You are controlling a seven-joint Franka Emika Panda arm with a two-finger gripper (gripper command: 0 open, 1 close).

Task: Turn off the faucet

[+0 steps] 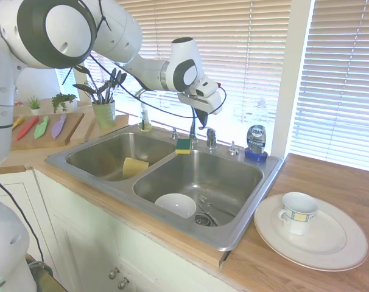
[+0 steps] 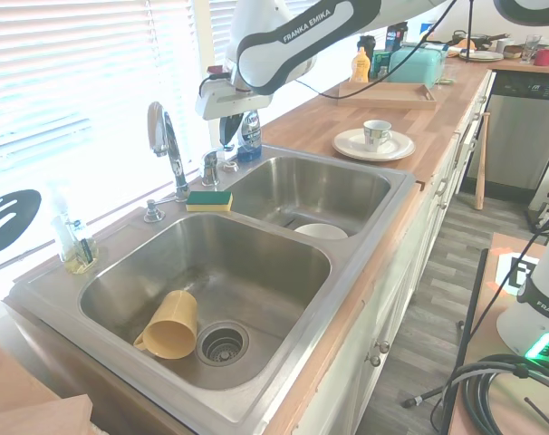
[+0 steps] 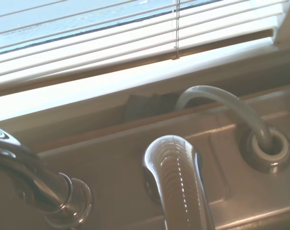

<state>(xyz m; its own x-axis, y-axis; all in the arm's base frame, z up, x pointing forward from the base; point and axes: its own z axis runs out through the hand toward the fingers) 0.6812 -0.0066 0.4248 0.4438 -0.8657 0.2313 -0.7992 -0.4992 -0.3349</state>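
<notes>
The faucet (image 2: pixel 170 145) stands on the back rim of the sink (image 2: pixel 365 263), between the two bowls. Its short handle (image 2: pixel 210 167) sticks up just beside the spout's base. The gripper (image 2: pixel 227 130) hangs right above that handle. The fingers are closed, and they look like one dark shape in both wide views. It does not seem to hold anything.

No water can be seen coming out of the spout. To do this step well, I think the gripper should open and come straight down so the handle sits between the fingers, then squeeze gently and push the handle slowly toward off. The handle is smooth and shiny, so it could slip. A low grip near the thick part would likely hold better. It should stay clear of the soap bottle (image 2: pixel 249 136) just beside it.

The faucet is bright chrome, hard and slick, with a tall curved neck. In the wrist view the handle (image 3: pixel 179 182) looks round on top like a thumb. The sink is dull grey steel. A soft green and yellow sponge (image 2: pixel 209 200) lies on the rim by the spout. A yellow cup (image 2: pixel 170 323) lies tipped over in one bowl. A white bowl (image 2: pixel 321 232) sits in the other.
</notes>
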